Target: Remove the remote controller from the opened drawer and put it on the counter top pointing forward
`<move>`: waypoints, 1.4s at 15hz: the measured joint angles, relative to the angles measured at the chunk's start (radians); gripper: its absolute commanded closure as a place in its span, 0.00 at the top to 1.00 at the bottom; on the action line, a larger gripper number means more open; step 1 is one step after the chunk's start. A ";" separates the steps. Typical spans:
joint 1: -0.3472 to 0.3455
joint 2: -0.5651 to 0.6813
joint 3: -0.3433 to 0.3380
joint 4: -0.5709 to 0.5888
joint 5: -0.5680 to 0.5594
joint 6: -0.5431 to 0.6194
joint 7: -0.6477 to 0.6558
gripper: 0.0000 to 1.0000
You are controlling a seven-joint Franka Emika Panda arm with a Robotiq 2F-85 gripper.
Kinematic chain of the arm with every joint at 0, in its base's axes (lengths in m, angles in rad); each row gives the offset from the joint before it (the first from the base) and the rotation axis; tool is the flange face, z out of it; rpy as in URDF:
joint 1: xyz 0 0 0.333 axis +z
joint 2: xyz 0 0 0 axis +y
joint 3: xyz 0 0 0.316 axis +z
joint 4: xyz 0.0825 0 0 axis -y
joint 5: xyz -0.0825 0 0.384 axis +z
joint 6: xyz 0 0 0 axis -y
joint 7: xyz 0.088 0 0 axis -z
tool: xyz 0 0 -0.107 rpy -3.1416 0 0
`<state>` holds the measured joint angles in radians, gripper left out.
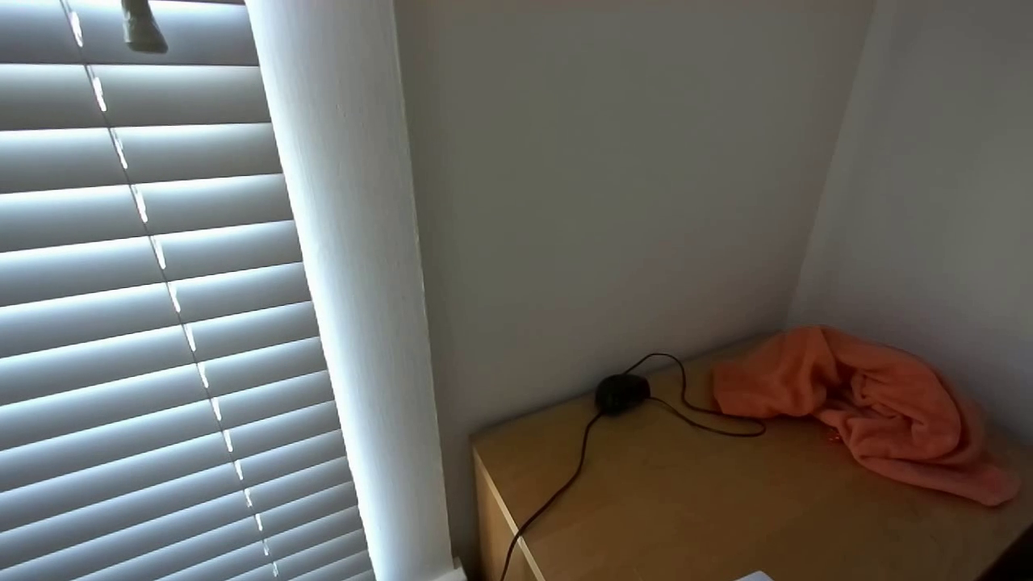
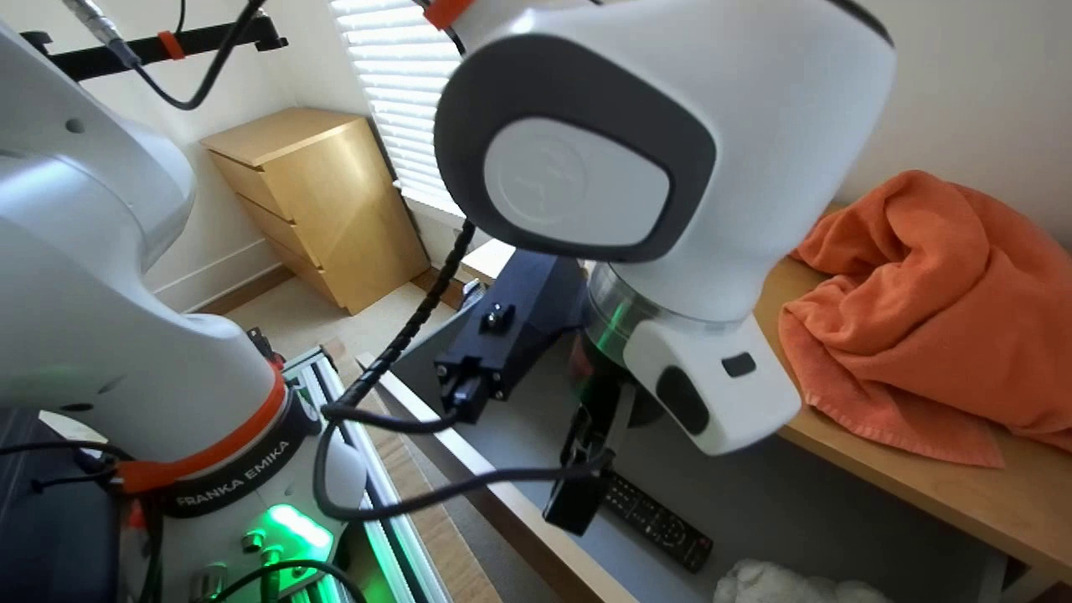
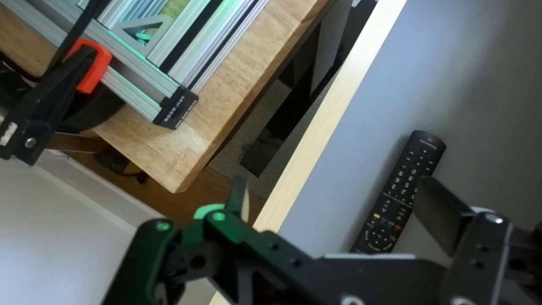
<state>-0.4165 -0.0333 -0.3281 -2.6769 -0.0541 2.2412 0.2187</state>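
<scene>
The remote controller, a long black bar with rows of buttons, lies flat in the open drawer in an exterior view (image 2: 663, 526) and in the wrist view (image 3: 396, 192). The drawer has a grey bottom (image 2: 779, 511) and a pale wooden rim (image 3: 315, 148). My gripper (image 3: 336, 203) is open and empty above the drawer, pointing down; it also shows in an exterior view (image 2: 578, 502). In the wrist view, one finger overlaps the remote's side and the other is over the outside of the rim. The remote's near end is hidden by the gripper. The tan counter top shows in both exterior views (image 1: 678, 508) (image 2: 888, 486).
An orange cloth (image 1: 880, 411) lies on the counter top, also in an exterior view (image 2: 946, 310). A black plug with cable (image 1: 621, 393) is near the wall. A white fluffy thing (image 2: 787, 582) is in the drawer. A wooden table (image 3: 228, 89) with metal rails stands beside the drawer.
</scene>
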 measured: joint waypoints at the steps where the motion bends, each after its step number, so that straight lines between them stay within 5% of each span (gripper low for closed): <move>1: 0.001 0.029 -0.004 0.007 0.000 0.009 -0.005 1.00; 9: 0.013 0.037 -0.004 0.012 0.001 0.020 -0.002 1.00; 12: 0.016 0.115 -0.004 0.002 0.034 0.127 -0.006 1.00; 17: 0.017 0.290 0.045 -0.001 0.317 0.345 -0.162 1.00; 21: -0.019 0.392 0.150 0.050 0.553 0.369 -0.301 1.00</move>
<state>-0.4355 0.3585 -0.1785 -2.6273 0.4985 2.6099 -0.0827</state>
